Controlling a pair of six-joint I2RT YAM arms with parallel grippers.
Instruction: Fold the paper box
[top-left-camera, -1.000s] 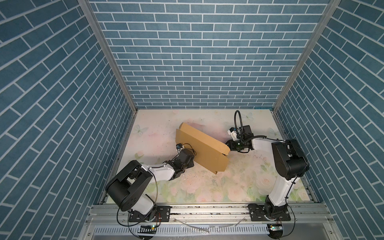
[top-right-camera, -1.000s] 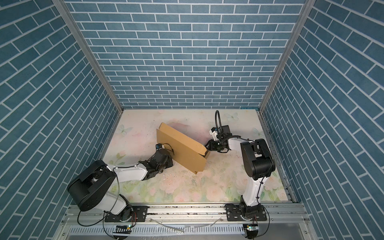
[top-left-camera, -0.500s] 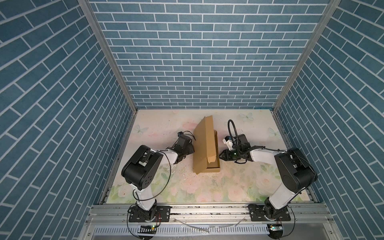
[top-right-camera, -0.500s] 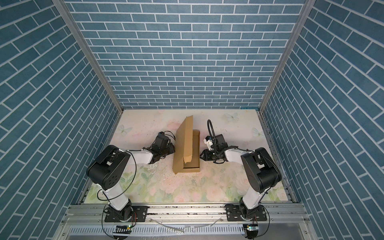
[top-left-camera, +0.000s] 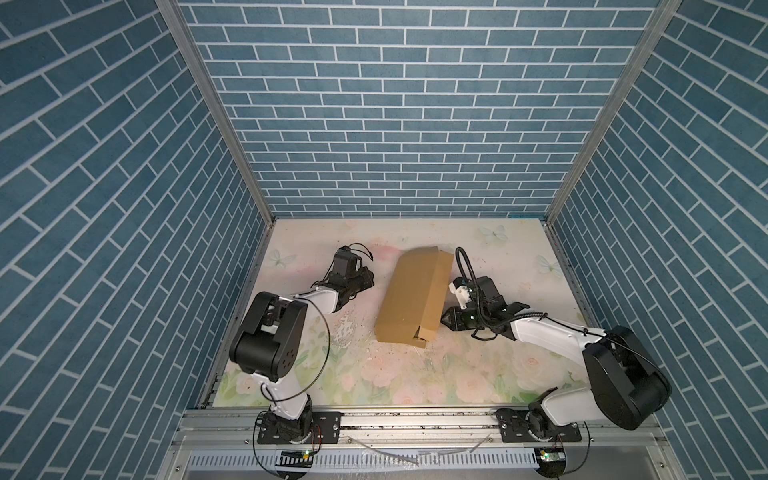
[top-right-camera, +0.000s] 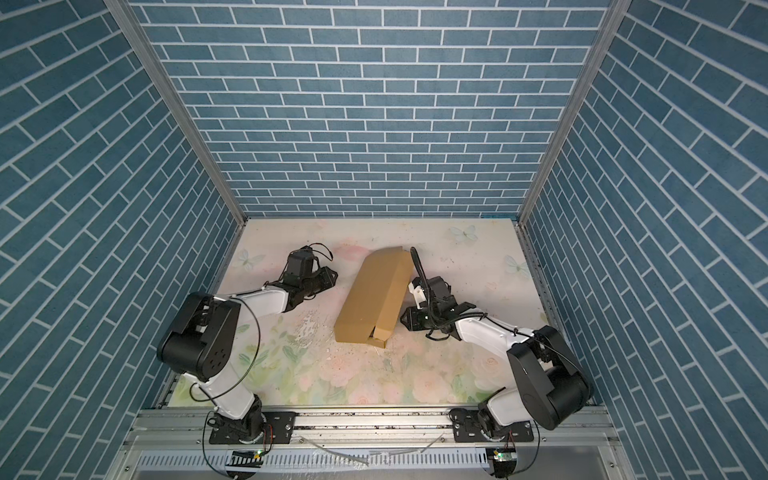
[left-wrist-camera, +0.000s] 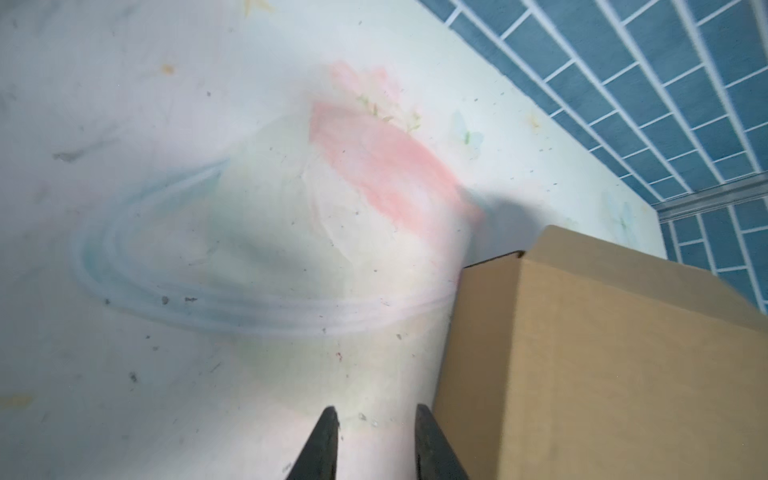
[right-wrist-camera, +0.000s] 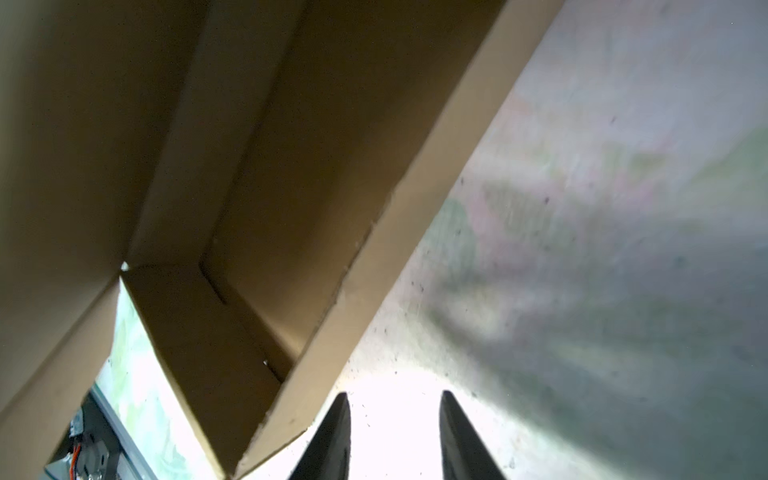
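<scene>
Left wrist view showed the left pincer (left-wrist-camera: 376, 411) open, with its two dark fingers (left-wrist-camera: 324, 444) apart and nothing between them. The paper box (left-wrist-camera: 602, 353) stood just beside it. The right pincer (right-wrist-camera: 395, 395) was open too and held nothing. Its tips were right next to the open side of the paper box (right-wrist-camera: 291, 166), where a big flap leaned over like a roof. In both top views the paper box (top-left-camera: 409, 299) sat near the middle of the flowery counter (top-left-camera: 415, 374), between the two pincers. A small flap (top-left-camera: 424, 332) stuck out at its front corner. Blue brick walls (top-left-camera: 395, 124) stood all around.
</scene>
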